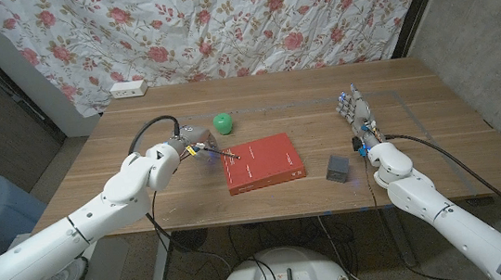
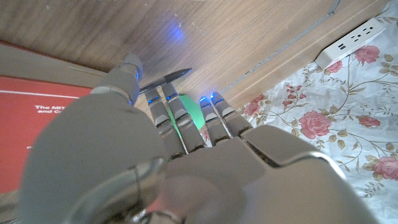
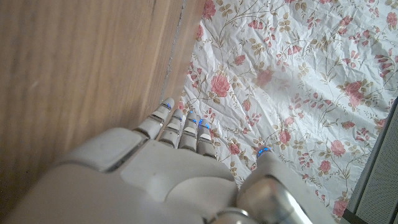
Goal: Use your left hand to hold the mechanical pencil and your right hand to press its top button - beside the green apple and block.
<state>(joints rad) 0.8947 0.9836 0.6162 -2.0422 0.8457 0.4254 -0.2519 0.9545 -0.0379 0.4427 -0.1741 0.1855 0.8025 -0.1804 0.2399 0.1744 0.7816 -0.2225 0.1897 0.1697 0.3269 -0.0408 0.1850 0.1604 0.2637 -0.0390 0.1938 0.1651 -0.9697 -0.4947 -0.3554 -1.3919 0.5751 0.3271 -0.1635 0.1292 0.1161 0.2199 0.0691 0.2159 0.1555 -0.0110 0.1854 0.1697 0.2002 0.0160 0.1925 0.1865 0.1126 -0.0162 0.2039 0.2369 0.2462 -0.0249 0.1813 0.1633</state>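
Note:
My left hand (image 1: 186,147) grips the dark mechanical pencil (image 1: 217,152), whose thin end sticks out toward the red book (image 1: 264,162). In the left wrist view the pencil (image 2: 166,77) runs between the thumb and the curled fingers (image 2: 177,118) of my left hand (image 2: 143,155). The green apple (image 1: 222,122) sits just beyond this hand and peeks between its fingers as a green patch (image 2: 194,116). A small grey block (image 1: 338,168) lies right of the book. Farther right, my right hand (image 1: 357,110) stands open over the table with its fingers stretched out (image 3: 177,127), holding nothing.
The red book (image 2: 37,106) lies at the table's middle, between the two hands. A white power strip (image 1: 128,89) sits at the back left edge, also seen as the strip (image 2: 354,38) by the floral cloth (image 3: 298,74). Cables trail from both wrists.

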